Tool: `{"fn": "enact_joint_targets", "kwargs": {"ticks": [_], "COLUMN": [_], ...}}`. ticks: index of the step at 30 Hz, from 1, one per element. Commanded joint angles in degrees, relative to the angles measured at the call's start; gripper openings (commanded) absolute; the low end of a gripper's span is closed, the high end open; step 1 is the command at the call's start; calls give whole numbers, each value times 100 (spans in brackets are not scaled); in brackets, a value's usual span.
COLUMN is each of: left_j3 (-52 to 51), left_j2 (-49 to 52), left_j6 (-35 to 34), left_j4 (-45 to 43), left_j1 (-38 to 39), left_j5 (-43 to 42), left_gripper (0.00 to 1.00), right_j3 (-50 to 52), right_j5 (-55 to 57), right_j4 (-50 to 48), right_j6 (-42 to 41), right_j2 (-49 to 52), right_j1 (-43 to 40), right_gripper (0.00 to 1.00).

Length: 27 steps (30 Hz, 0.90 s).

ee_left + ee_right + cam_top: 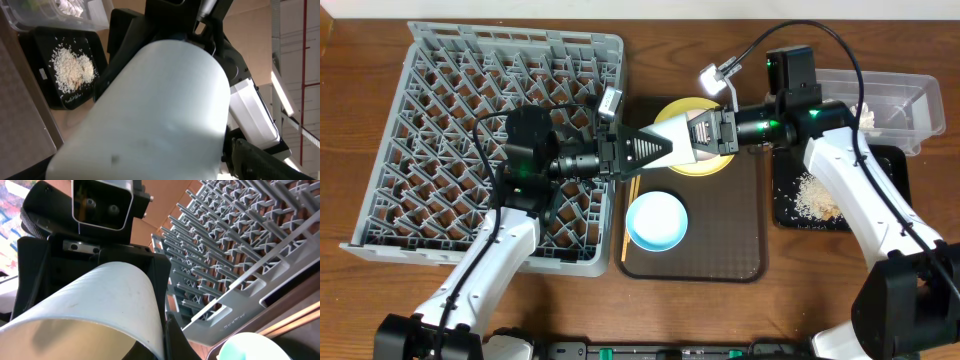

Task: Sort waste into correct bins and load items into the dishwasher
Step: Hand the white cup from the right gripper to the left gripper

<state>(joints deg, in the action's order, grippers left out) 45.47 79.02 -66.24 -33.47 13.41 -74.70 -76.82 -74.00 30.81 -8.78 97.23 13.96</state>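
Both grippers meet above the yellow plate [705, 166] on the brown tray. Between them is the small cream cup [698, 135], lying on its side in the air. My left gripper [685, 143] has its fingers round the cup's body. My right gripper [712, 133] holds the cup at its rim. The cup fills the left wrist view [160, 115]. In the right wrist view [100, 295] its open mouth faces the camera. The light blue bowl [656, 221] and the chopsticks [629, 215] lie on the tray. The white bowl and the wrapper are out of view.
The grey dish rack [450, 120] stands at the left and holds no dishes. The dark brown tray [720, 255] is in the middle. The black tray [788, 205] with rice crumbs [815, 195] and the clear tub [910, 100] with white tissue [868, 118] are at the right.
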Motion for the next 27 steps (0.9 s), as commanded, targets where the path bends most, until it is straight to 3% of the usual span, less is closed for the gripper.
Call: {"fn": "enact_joint_targets", "kwargs": {"ticks": [1, 10, 14, 20, 25, 27], "left_j3": [90, 90, 90, 90, 90, 87], "left_j2": [-22, -22, -22, -22, -22, -20], "left_j6": [-52, -118, -116, -114, 4, 273], "left_j4": [-55, -330, -328, -328, -326, -326], "left_j1": [28, 28, 28, 28, 28, 28], "left_j5": [-116, -120, -138, -140, -138, -140], "left_gripper": [89, 88, 80, 76, 64, 57], "right_j3": [-26, -26, -26, -26, -26, -26], "right_j5": [-153, -146, -127, -136, -129, -129], "right_j4": [2, 0, -55, -116, -116, -103], "right_j6": [-44, -44, -44, -114, -105, -105], "right_j2": [26, 26, 26, 26, 26, 26], "right_j1": [190, 369, 339, 175, 229, 210], "right_gripper": [1, 1, 1, 1, 1, 7]}}
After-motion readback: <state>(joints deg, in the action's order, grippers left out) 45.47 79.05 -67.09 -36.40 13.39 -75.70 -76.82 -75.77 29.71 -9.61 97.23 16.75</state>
